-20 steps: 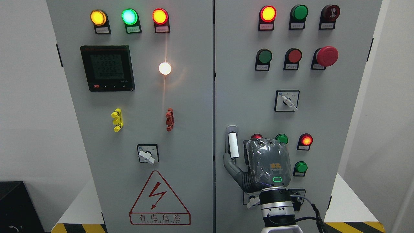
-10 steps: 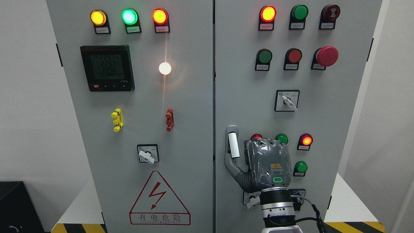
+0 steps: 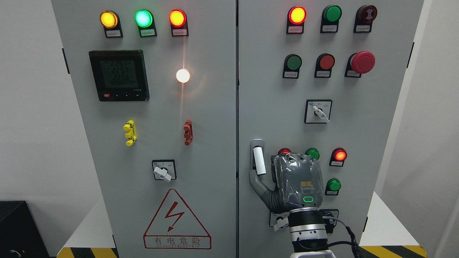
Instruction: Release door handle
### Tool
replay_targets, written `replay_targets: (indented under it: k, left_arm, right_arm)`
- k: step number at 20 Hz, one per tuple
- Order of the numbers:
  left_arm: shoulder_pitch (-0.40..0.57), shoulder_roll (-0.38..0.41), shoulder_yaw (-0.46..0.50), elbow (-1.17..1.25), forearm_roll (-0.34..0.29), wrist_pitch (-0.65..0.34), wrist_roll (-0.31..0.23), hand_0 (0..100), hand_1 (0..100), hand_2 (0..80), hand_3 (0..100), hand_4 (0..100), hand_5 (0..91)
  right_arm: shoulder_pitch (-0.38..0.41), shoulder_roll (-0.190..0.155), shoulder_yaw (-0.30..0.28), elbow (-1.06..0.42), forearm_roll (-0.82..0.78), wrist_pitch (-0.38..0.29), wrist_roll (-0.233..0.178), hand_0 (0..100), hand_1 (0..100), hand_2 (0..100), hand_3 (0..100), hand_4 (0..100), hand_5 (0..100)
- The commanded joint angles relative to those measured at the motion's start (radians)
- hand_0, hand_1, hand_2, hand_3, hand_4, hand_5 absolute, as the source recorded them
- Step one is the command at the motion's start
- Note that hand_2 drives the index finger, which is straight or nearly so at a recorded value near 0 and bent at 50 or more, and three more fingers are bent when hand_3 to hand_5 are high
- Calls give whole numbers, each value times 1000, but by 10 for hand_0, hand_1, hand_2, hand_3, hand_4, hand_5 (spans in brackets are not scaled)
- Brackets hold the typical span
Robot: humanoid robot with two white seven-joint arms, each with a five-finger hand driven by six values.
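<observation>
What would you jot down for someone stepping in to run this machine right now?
Right hand: raised against the right cabinet door, just right of the white door handle. Its thumb reaches under the handle's lower end; whether the fingers are curled is hidden behind the hand.
Left hand: not in view.
Done: both doors look closed.
Left: confirm the hand is off the handle and draw it back.

White platform (image 3: 385, 224) under grey cabinet (image 3: 215, 118); cabinet stands directly on it. Yellow-black hazard stripe (image 3: 391, 251) along platform front edge. Black box (image 3: 16, 229) at lower left, beside platform.
</observation>
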Motion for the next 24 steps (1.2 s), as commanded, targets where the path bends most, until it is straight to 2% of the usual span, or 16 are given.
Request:
replay_targets:
  k: [1,24]
  left_arm:
    - [-26,0,0,29,0,0,1,120,556,0,0,0,0]
    - [-26,0,0,29,0,0,1,120,556,0,0,0,0]
  right_arm:
    - [0,1,-7,-4,0,1,-1,382,441,950,1000,1000,1000]
    - [5,1,-13,-5,0,-1,-4,381,494,947,1000,1000,1000]
